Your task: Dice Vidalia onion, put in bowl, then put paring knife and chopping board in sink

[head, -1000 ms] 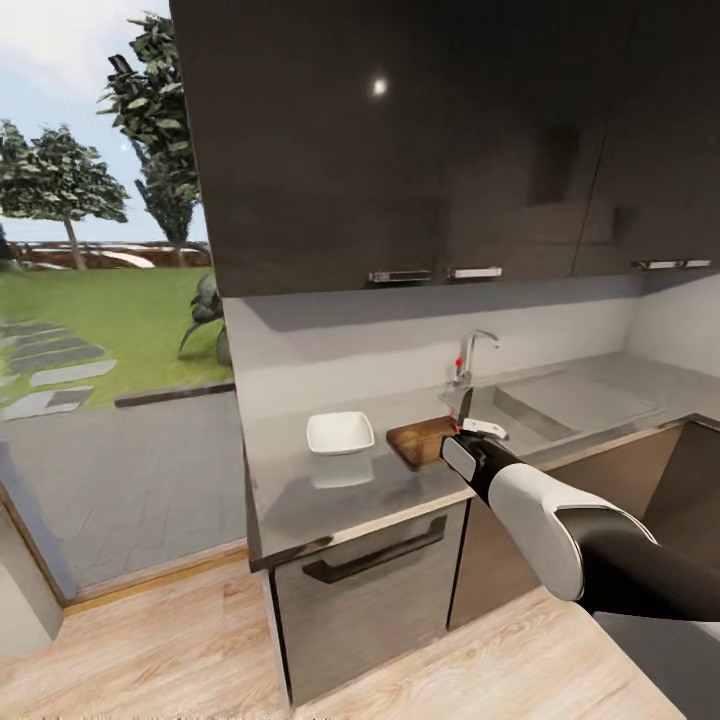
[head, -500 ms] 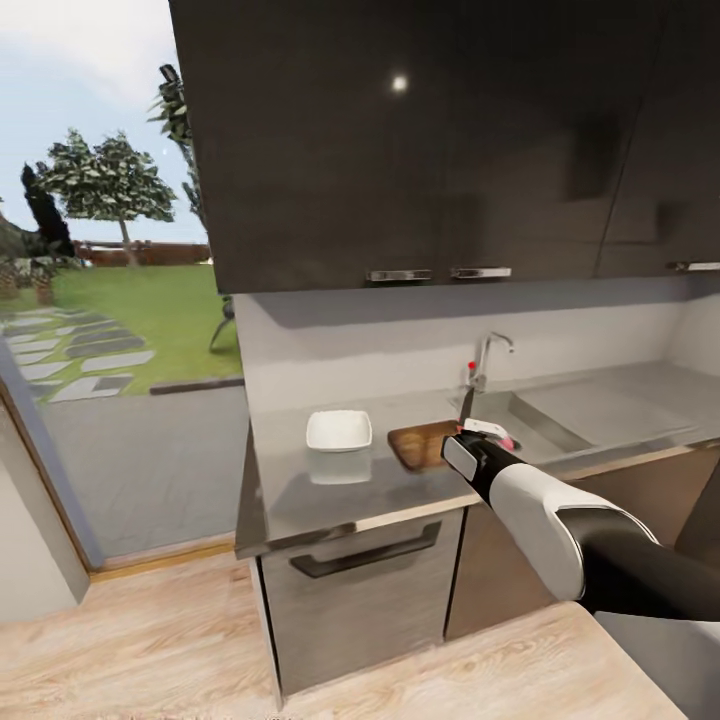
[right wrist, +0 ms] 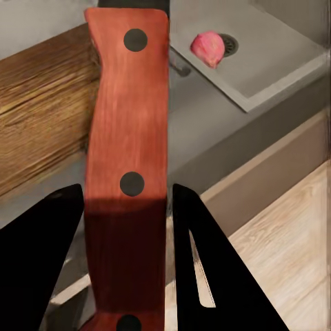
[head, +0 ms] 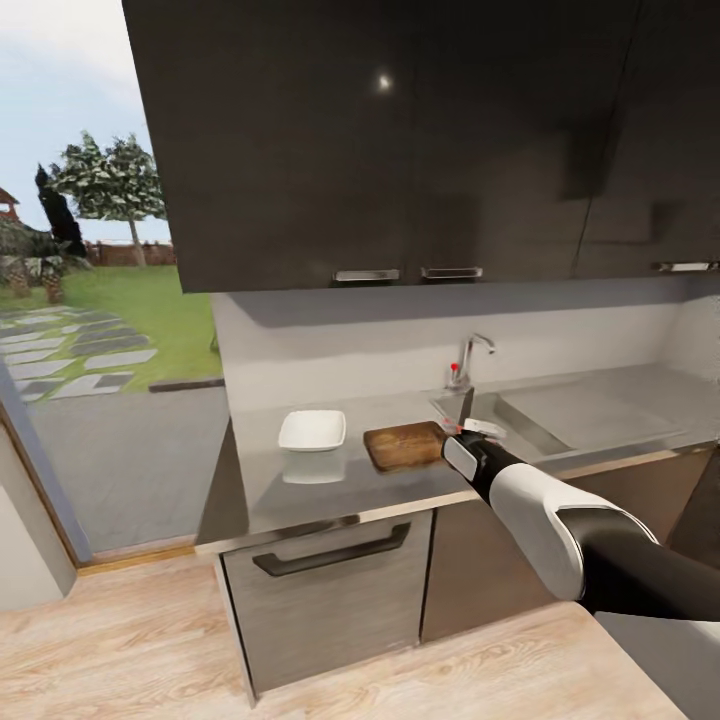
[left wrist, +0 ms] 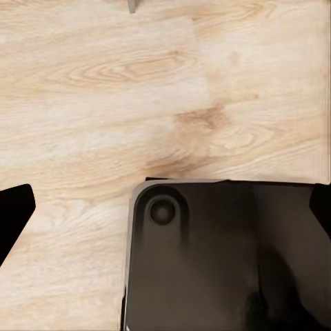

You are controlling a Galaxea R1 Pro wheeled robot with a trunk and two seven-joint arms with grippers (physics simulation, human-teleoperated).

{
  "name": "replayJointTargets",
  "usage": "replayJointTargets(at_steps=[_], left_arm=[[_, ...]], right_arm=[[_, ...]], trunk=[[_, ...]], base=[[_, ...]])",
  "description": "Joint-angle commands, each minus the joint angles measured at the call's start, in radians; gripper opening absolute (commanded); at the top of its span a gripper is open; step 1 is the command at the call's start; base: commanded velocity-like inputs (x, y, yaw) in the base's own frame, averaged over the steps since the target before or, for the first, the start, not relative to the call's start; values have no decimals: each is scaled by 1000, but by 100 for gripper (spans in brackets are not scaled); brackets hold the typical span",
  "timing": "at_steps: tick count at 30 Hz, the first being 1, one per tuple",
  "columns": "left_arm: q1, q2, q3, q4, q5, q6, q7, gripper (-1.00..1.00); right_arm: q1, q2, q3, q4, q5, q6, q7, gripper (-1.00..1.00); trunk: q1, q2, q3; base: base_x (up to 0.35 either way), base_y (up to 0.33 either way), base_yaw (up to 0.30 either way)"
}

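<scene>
Clamped between the right gripper's fingers by its riveted red-orange handle, the paring knife looks light, stiff, probably slick, so a mid-handle grip suits.

White-shelled right arm, black elbow section, black gripper fingers

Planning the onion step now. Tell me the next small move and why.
Probably get the Vidalia onion out first: it lies in the sink by the drain, and the chopping board is bare. The right hand is shut on the paring knife, so I would bring the left hand, now hanging over the wooden floor, up toward the sink.
</scene>
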Motion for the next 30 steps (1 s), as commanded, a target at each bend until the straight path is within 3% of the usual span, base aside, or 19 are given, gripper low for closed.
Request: replayJointTargets(at_steps=[1,16,30], left_arm=[[1,-1,5,-1,-1,-1,-4,100],[1,-1,5,1,-1,-1,-4,100],[1,-1,5,2,-1,-1,-4,100]], right_arm=[[1,0,-2,-3,-1,6,-4,-100],[1,2,-1,-2,-1,5,-4,-100],[1,2,-2,-2,-1,4,-4,-100]], trunk=[[0,-1,0],[0,-1,0],[0,-1,0]], base=[[0,-316,0],[0,-317,12],[0,-317,247]])
